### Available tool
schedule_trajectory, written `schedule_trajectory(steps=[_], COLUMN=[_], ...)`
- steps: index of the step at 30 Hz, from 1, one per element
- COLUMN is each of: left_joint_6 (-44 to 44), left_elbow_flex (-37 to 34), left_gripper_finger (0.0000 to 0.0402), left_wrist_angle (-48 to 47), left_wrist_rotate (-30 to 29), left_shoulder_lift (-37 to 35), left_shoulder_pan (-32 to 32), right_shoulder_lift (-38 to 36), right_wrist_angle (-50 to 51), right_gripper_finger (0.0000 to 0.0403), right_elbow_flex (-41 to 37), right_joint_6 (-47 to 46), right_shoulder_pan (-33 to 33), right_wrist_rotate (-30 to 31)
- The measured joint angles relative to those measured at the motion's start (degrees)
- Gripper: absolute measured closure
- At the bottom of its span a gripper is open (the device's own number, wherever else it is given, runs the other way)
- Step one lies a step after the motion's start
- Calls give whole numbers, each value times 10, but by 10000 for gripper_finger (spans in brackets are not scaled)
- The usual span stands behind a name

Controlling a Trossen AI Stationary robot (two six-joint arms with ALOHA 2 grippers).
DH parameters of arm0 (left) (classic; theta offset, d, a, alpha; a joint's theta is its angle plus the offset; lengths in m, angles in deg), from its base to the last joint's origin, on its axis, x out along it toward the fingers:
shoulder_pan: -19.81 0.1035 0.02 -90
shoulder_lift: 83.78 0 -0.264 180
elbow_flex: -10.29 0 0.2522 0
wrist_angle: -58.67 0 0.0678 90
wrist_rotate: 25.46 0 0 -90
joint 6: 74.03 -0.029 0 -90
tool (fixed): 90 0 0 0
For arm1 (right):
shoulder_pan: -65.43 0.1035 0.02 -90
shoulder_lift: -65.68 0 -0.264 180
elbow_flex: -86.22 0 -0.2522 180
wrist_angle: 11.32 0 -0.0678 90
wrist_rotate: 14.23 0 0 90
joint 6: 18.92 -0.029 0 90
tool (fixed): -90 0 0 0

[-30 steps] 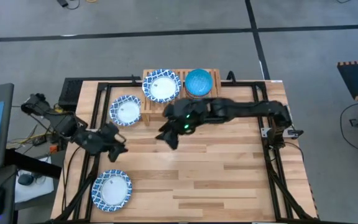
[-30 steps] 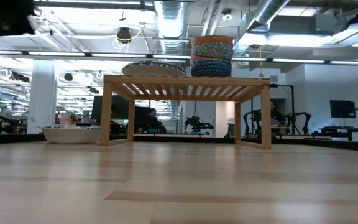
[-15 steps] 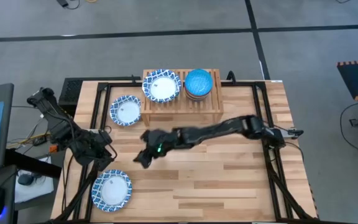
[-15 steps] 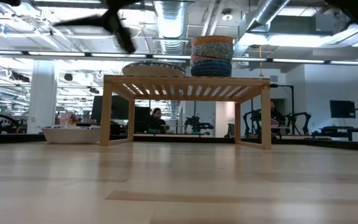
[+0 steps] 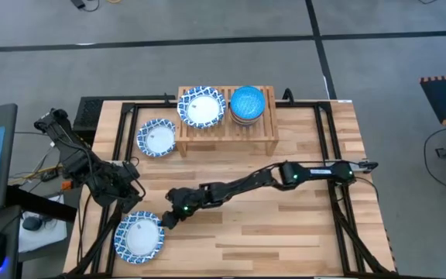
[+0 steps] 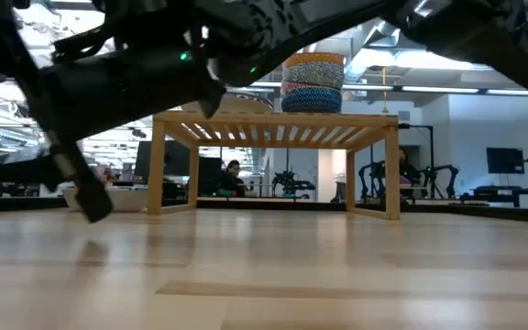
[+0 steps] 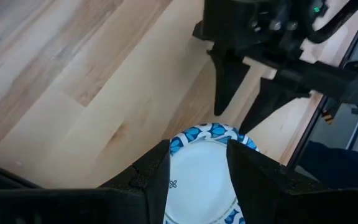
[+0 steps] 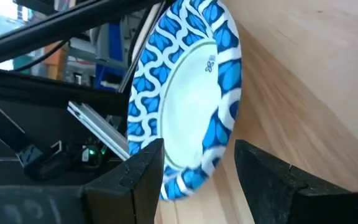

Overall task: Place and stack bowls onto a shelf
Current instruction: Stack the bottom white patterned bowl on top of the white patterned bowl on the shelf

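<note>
Blue-and-white lattice rings the dish [image 5: 138, 236] you are reaching for, its centre plain white with one small blue mark, too small to read. It lies flat on the desk [image 5: 285, 225] at the front left corner. Your right tool [image 5: 166, 221] hangs just beside its rim, fingers apart. Your left tool [image 7: 197, 171] hovers above the same dish, fingers also apart.

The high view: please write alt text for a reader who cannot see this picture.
Seen from above, the right arm stretches across the wooden table, its open right gripper beside a blue-and-white dish near the front left corner. The left gripper waits close by. At the back, the shelf holds another dish and stacked bowls; a third dish lies beside it.
</note>
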Motion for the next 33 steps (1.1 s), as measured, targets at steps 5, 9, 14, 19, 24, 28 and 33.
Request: schedule_trajectory(steps=[5, 9, 14, 19, 24, 28, 33], left_joint_6=[0, 3, 5, 8, -50, -113, -181], left_elbow_flex=[0, 0, 0, 0, -27, -68, -115], left_gripper_finger=[260, 260, 260, 260, 260, 260, 260], left_wrist_angle=[-1, -2, -2, 6, 39, 65, 99], left_wrist_rotate=[9, 9, 5, 13, 99, 146, 166], left_shoulder_lift=[0, 0, 0, 1, 34, 75, 121], left_shoulder_pan=[0, 0, 0, 0, -11, -30, -34], right_shoulder_lift=[38, 45, 45, 45, 41, 25, -21], right_wrist_angle=[2, 40, 49, 49, 50, 83, 134], right_gripper_finger=[182, 182, 182, 200, 235, 247, 248], right_elbow_flex=[54, 64, 64, 64, 63, 61, 61], right_joint_6=[-25, -28, -17, -3, -13, -18, 27], right_shoulder_pan=[4, 5, 8, 13, 7, 2, 5], right_wrist_rotate=[9, 26, 35, 35, 24, 31, 38])
